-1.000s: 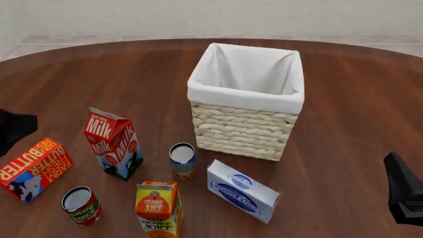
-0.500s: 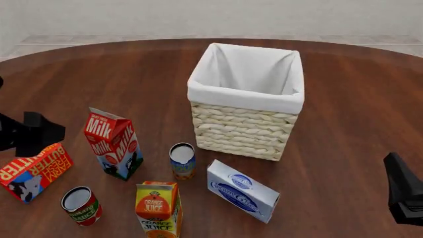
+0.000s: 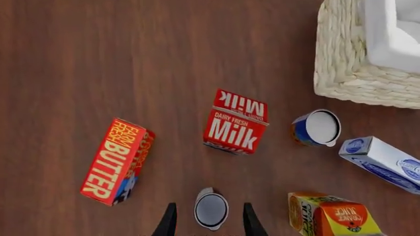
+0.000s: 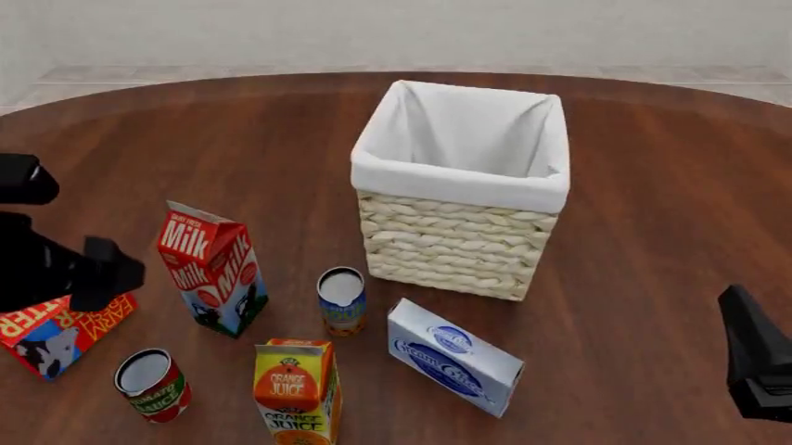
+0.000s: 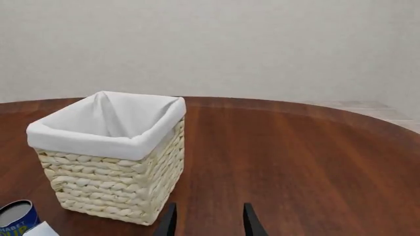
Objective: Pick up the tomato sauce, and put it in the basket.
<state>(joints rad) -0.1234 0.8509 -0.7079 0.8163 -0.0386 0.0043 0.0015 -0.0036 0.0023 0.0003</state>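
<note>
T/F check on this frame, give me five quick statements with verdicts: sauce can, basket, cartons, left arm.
1. The tomato sauce can stands upright on the table. True.
2. The basket already holds a can. False: only its white liner shows inside.
3. The left gripper has its fingers open clear of the tomato sauce can's top. True.
4. The milk carton lies flat on its side. False: it stands upright.
5. The right gripper holds the blue-labelled can. False: it is open, holding nothing.
</note>
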